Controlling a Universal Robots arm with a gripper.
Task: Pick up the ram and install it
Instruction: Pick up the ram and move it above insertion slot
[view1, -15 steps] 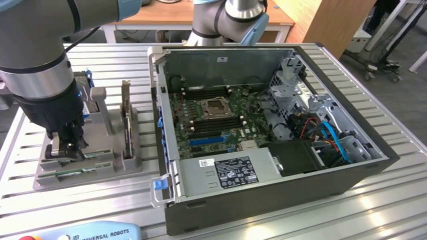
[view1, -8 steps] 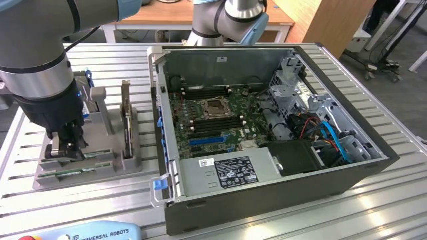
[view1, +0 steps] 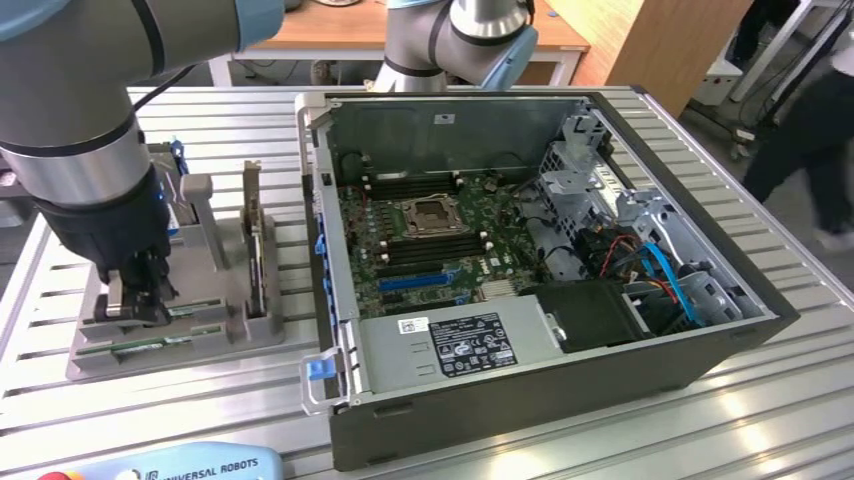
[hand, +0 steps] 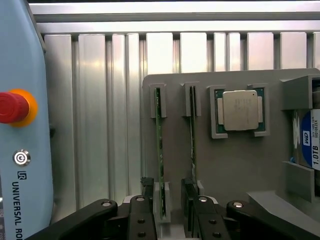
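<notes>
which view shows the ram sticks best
Wrist view: both ram sticks stand on edge in the gray holder, seen along most of their length. The exterior view gives thin green strips under the gripper.

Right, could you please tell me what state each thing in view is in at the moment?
Pincer: open, low over one end of the holder.
Ram stick at the holder's edge: standing on edge in the holder, not gripped.
Ram stick beside the processor: standing on edge in the holder.
Processor: lying flat in the holder.
Computer case: side open, board exposed.
</notes>
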